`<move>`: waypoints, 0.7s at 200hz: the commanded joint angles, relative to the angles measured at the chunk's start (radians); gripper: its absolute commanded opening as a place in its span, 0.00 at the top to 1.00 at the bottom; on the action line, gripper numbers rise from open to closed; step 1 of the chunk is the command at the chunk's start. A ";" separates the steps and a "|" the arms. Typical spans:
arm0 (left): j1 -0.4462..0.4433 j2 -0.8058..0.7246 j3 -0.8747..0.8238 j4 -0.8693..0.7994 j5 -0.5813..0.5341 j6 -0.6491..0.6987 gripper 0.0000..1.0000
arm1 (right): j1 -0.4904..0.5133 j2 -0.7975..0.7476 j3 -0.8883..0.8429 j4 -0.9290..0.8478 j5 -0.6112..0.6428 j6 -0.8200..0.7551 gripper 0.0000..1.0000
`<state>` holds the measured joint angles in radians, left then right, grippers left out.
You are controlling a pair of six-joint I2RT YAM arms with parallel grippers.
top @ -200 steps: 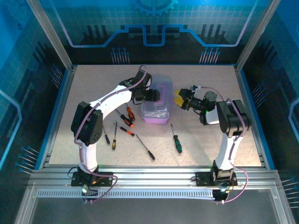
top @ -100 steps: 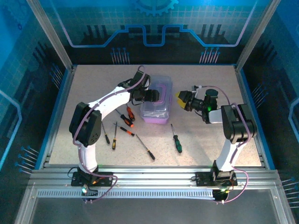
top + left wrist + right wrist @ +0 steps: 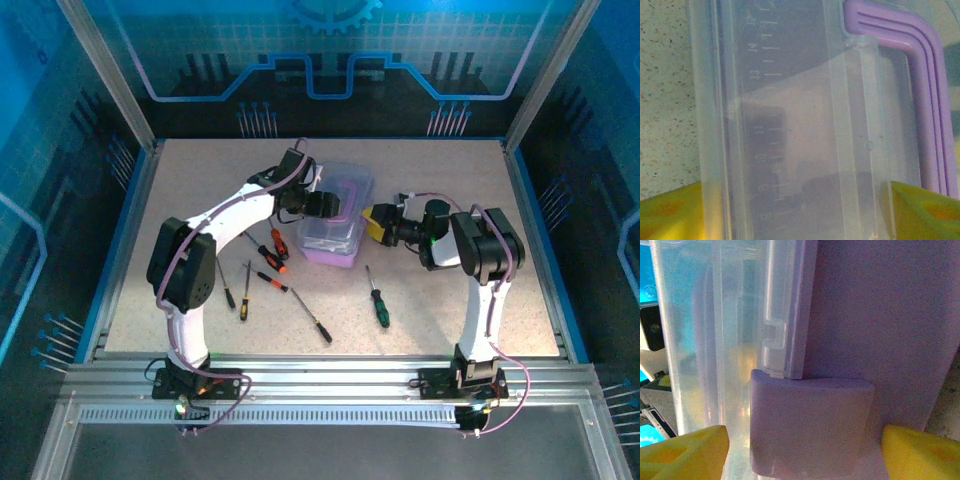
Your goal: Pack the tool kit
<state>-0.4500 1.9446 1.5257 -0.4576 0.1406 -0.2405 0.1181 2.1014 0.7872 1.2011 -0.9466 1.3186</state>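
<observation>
The tool kit (image 3: 335, 238) lies mid-table, a purple base under a clear lid (image 3: 790, 100) with a purple handle (image 3: 925, 100). My left gripper (image 3: 326, 205) reaches in from the left, its yellow fingers (image 3: 670, 212) clamped on both sides of the lid. From the right, my right gripper (image 3: 378, 222) stands open around the purple latch (image 3: 812, 425), its fingertips (image 3: 685, 452) apart from it on both sides. Several orange-black screwdrivers (image 3: 272, 250) lie loose left of the case, and a green-handled one (image 3: 378, 298) lies in front of it.
More slim screwdrivers (image 3: 312, 318) lie scattered toward the front, near the left arm's base link (image 3: 185, 270). A raised blue-edged frame (image 3: 120, 230) borders the table. Bare tabletop (image 3: 450, 170) stretches behind and to the right of the case.
My right gripper has moved left up to the case's latch and its jaws have widened. The lid's far end has shifted slightly right. The left gripper stays on the lid.
</observation>
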 commanded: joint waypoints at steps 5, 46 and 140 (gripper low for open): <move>0.000 0.140 -0.071 -0.236 0.020 0.042 0.32 | 0.046 0.009 0.032 0.147 -0.018 0.056 0.22; -0.001 0.163 -0.037 -0.291 -0.091 -0.007 0.31 | 0.046 -0.026 0.019 0.221 -0.014 0.124 0.29; -0.016 0.204 -0.021 -0.358 -0.326 -0.066 0.32 | 0.008 -0.184 0.068 0.224 -0.003 0.240 0.32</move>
<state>-0.4641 1.9896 1.6047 -0.5472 0.0608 -0.2718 0.1234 2.0739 0.7856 1.2228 -0.8738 1.4998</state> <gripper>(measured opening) 0.743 0.688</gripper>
